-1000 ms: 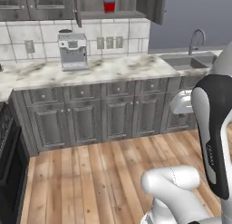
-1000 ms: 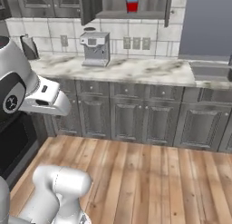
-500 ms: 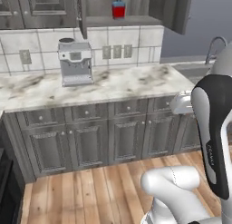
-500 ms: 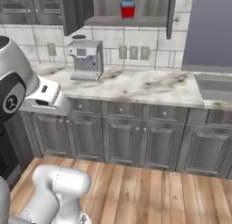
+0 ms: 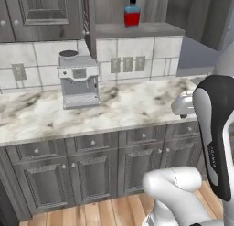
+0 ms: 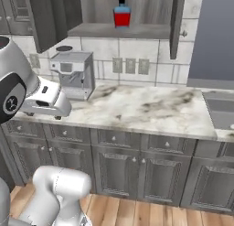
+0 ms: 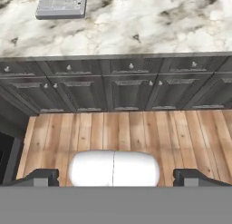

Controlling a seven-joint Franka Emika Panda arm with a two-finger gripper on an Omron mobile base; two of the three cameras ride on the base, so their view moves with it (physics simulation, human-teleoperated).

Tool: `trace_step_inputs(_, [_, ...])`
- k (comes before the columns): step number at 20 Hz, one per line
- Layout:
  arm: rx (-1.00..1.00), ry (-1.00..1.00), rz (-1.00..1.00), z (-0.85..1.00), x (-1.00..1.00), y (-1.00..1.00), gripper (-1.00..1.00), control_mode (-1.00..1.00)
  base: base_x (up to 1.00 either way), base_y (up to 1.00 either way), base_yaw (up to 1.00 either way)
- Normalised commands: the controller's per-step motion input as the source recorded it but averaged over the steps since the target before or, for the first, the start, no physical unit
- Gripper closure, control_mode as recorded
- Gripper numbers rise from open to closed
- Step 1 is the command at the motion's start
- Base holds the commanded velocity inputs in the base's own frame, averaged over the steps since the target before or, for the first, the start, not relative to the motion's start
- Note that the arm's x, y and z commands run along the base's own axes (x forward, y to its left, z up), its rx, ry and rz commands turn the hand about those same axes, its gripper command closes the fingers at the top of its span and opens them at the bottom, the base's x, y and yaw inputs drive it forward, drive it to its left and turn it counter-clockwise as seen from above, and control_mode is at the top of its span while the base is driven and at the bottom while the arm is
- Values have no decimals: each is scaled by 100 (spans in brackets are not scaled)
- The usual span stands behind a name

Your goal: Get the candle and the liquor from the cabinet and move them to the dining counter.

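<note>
Landmark: we are taking the coffee machine (image 5: 78, 79) as our reference; it is standing on the marble desk (image 5: 132, 106) against the tiled wall.
Liquor: the liquor (image 5: 132, 13) is standing upright on the open shelf of the cabinet (image 5: 137, 30), above the coffee machine and off to its right; nothing is touching it.
Candle: we are not making out the candle beside the bottle on that shelf; too small or hidden to tell.
Progress: we are judging the task as barely begun. The bottle is sitting in the cabinet, nothing is being carried, and no delivery is made.
Remaining: we are reckoning both fetches and both placings on the dining counter as left to do.
Jaws: in the hand view the gripper (image 7: 115, 177) is spread wide, its two dark fingertips (image 7: 41, 177) standing far apart at the lower edge; released, grasping nothing, touching nothing.
Jaws, aim: they are looking down at the wooden floor (image 7: 136, 128) and the drawer fronts (image 7: 113, 66) below the coffee machine, well apart from the shelf.
</note>
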Motion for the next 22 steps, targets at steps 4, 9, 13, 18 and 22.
trace_step_inputs(4, [0,0,0,0,0,0,-100,100,94,-15,0])
trace_step_inputs(9, [0,0,0,0,0,0,-100,100,45,-18,0])
trace_step_inputs(13, [0,0,0,0,0,0,-100,100,8,-15,0])
trace_step_inputs(18, [0,0,0,0,0,0,-100,100,32,-33,0])
trace_step_inputs(22, [0,0,0,0,0,0,-100,100,52,-36,0])
